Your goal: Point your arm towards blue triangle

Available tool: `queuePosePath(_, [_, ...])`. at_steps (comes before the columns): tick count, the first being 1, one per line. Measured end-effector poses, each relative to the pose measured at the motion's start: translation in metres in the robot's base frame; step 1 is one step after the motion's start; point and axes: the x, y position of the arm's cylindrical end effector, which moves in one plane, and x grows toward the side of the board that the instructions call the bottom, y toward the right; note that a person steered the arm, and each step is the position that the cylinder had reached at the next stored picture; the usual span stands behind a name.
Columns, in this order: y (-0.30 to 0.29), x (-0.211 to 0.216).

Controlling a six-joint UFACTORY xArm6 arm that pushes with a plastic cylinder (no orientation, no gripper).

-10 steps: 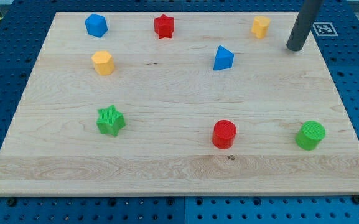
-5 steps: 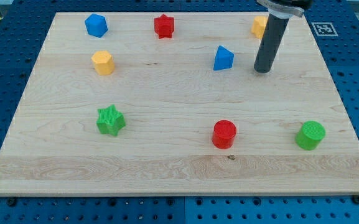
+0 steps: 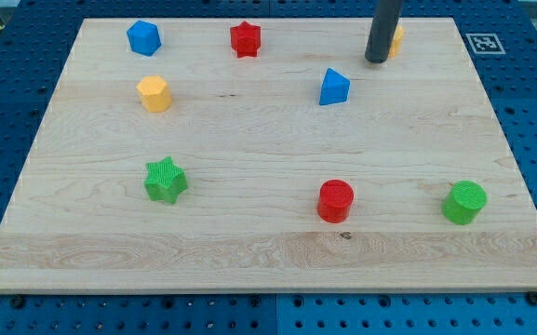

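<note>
Toward the view's top right of the blue triangle [image 3: 333,87], my tip [image 3: 376,60] stands apart; the end effector is a bare rod, no readable writing.

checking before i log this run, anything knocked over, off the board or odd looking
Nothing stands out. All eight blocks sit flat on the wooden board. My tip is up and to the view's right of the blue triangle, partly hiding the yellow block behind it.

lab/robot test bench | blue perforated base [image 3: 7,121] | wood board [image 3: 249,242] | fiducial tag [image 3: 486,43]
</note>
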Motion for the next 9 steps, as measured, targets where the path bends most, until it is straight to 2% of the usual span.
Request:
queuePosePath(2, [-0.062, -0.002])
queuePosePath(4, [-0.085, 0.019])
queuePosePath(7, [-0.13, 0.074])
queuePosePath(9, [-0.083, 0.071])
